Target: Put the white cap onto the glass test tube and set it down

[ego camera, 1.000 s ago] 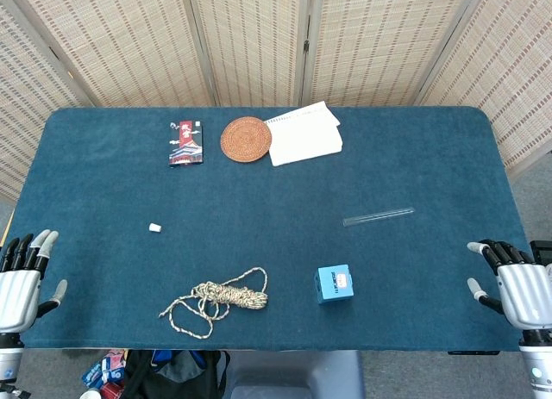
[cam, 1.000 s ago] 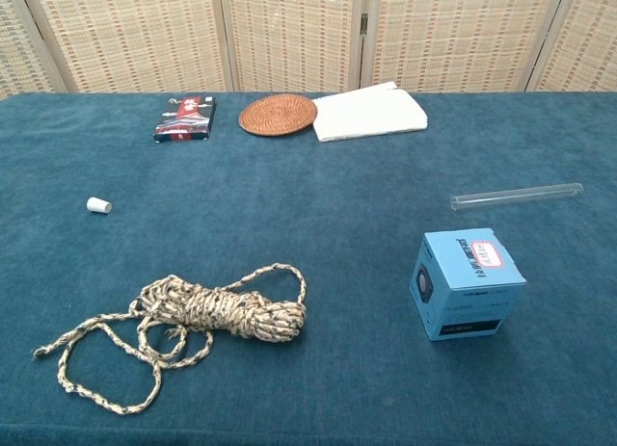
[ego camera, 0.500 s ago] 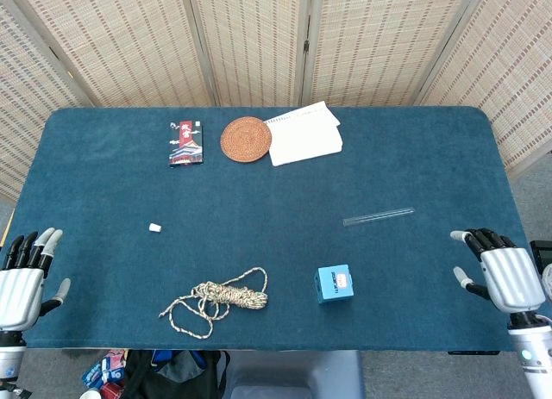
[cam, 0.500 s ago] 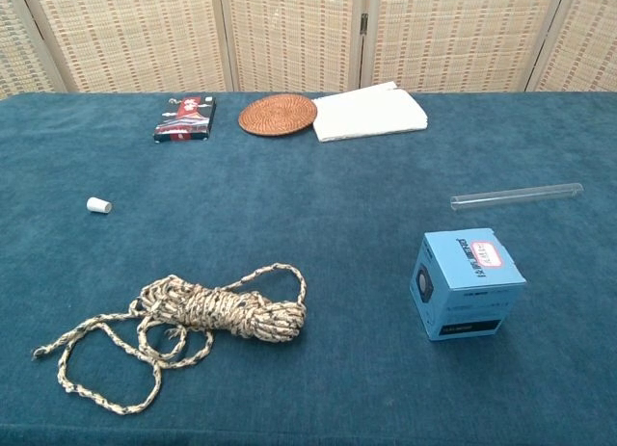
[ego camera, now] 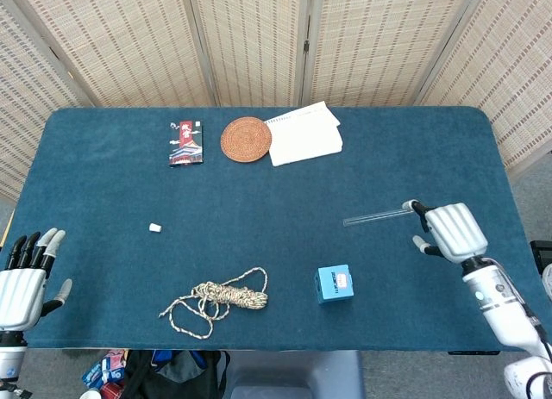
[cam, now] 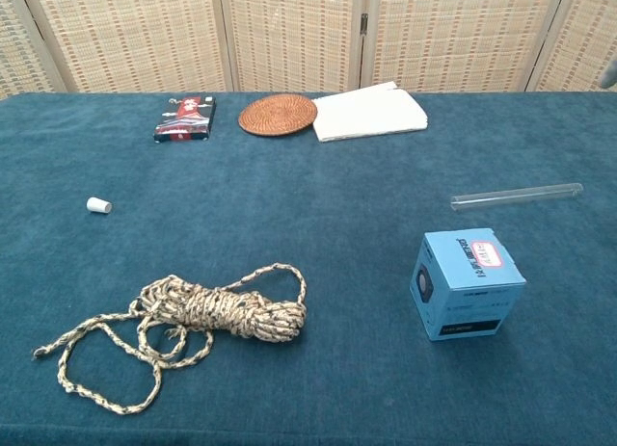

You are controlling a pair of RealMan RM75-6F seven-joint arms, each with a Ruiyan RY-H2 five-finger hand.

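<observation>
cap (ego camera: 155,227): small, white, lying on its side on the blue cloth, left part of the table, well apart from the tube.
test tube (ego camera: 378,216): clear glass, long and thin, uncapped, lying flat on the right part, slightly slanted.

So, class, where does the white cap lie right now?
The white cap lies on the table's left half in the head view, alone on the cloth, above the rope coil and far from the glass test tube.
</observation>
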